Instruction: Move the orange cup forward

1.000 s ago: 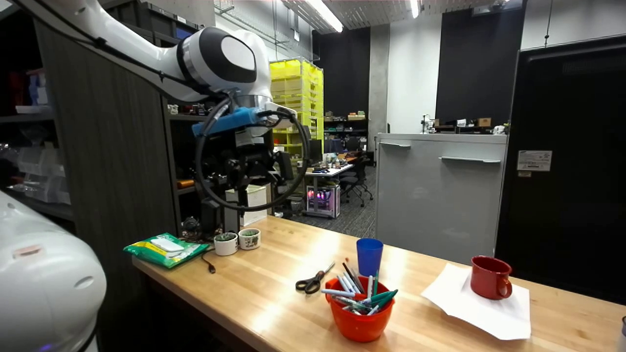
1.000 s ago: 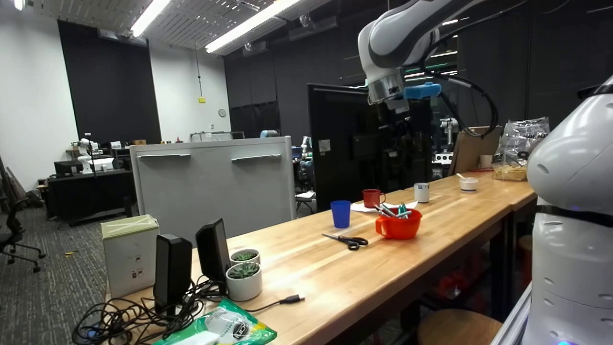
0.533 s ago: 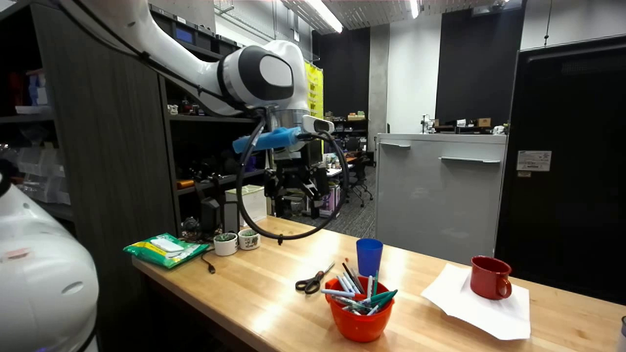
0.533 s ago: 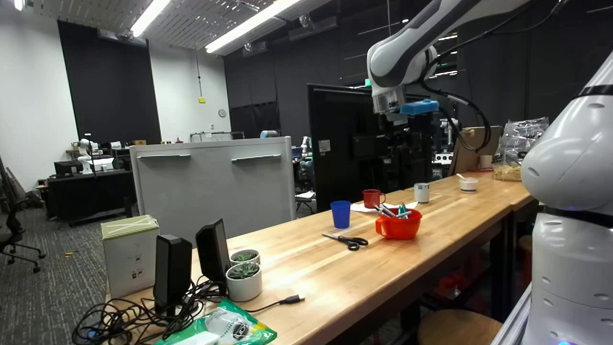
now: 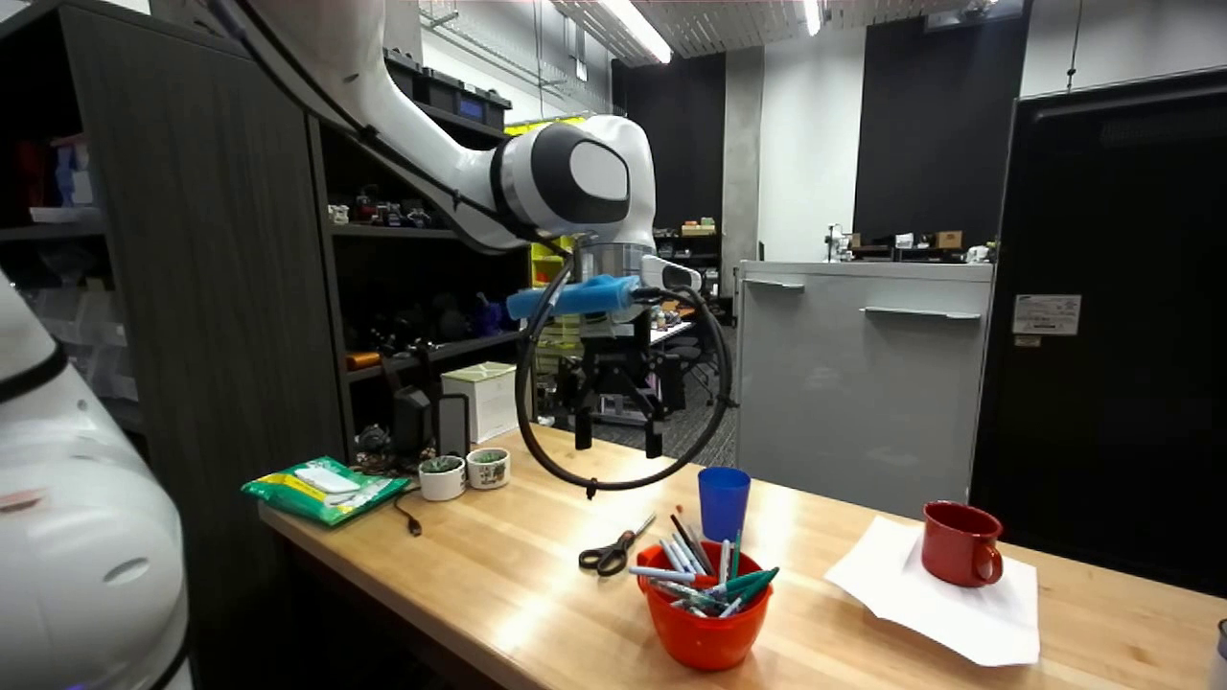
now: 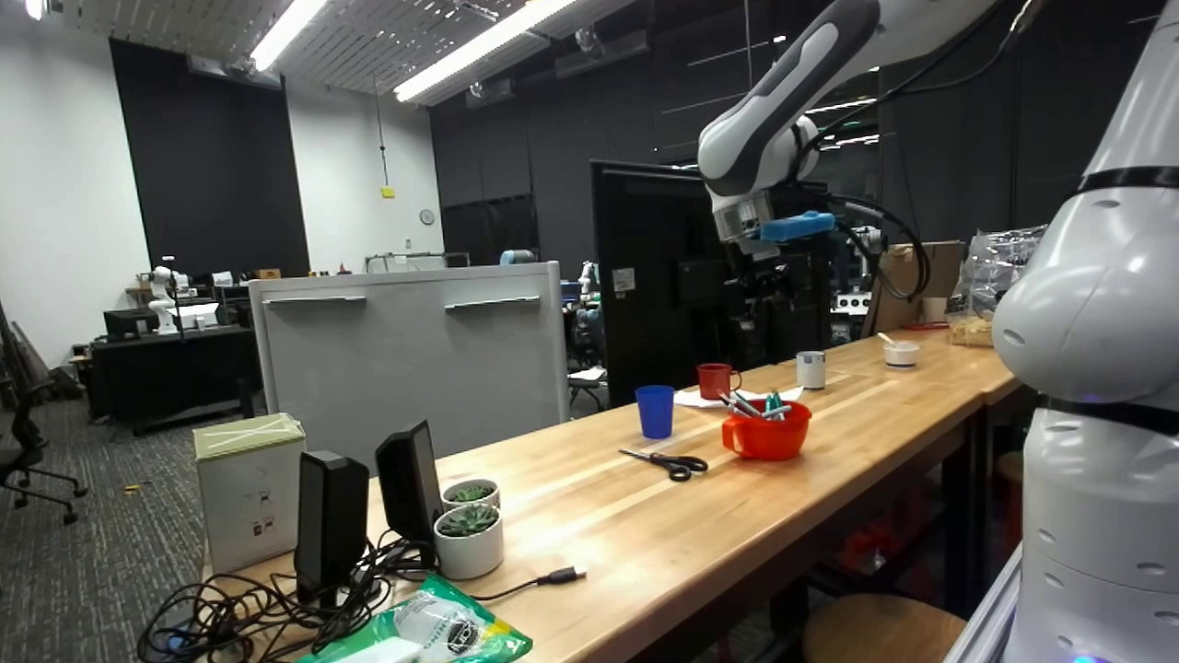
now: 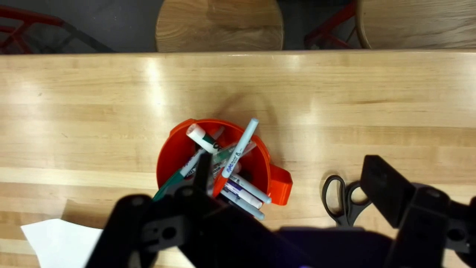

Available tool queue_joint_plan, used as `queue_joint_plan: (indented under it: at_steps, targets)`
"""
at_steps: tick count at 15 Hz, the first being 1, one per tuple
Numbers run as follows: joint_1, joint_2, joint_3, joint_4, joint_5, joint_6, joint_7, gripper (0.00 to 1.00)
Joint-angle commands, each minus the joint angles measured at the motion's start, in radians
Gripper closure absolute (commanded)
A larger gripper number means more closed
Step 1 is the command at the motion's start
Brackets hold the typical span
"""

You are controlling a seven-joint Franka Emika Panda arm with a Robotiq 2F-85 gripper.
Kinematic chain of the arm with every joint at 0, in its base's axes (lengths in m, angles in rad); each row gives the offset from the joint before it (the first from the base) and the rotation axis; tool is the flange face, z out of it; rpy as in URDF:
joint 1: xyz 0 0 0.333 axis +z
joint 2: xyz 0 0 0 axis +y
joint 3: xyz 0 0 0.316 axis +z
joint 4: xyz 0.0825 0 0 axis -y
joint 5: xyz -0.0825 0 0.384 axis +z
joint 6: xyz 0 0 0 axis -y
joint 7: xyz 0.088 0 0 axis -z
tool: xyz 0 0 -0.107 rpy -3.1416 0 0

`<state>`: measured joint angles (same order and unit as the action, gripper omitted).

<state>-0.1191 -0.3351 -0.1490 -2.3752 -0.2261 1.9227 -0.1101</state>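
Observation:
The orange cup (image 5: 707, 637) is a short, wide red-orange bowl shape filled with several markers. It stands upright on the table in both exterior views (image 6: 772, 440). In the wrist view the cup (image 7: 277, 186) shows a blocky handle on its right side, and the left finger covers part of its rim. My gripper (image 5: 618, 443) is open and empty, high above the table, with its fingers pointing down. In the wrist view the gripper (image 7: 288, 160) has its fingers wide apart, the left one over the cup and the right one over the scissors' handles.
A blue cup (image 5: 724, 503) and black scissors (image 5: 612, 551) lie close to the orange cup. A dark red mug (image 5: 961, 543) stands on white paper (image 5: 959, 628). Potted plants (image 6: 470, 543), speakers (image 6: 410, 479) and a white-and-grey mug (image 6: 811, 370) also stand on the table.
My arm has swung over the table toward the orange cup and come lower, moving right and down in an exterior view. The gripper stays open. The objects on the table have not moved.

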Motion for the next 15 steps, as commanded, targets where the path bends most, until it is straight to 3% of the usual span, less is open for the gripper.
queue_joint_plan:
  at_steps: [1,4,9,15]
  targets:
    - [-0.005,0.004,0.005,0.006,0.002,-0.005,-0.002,0.00]
    - [-0.004,0.007,0.003,-0.005,0.006,0.026,0.001,0.00]
    - [-0.008,0.073,-0.001,-0.093,0.001,0.288,0.017,0.00]
    - [-0.030,0.187,-0.006,-0.133,-0.005,0.500,0.023,0.00]
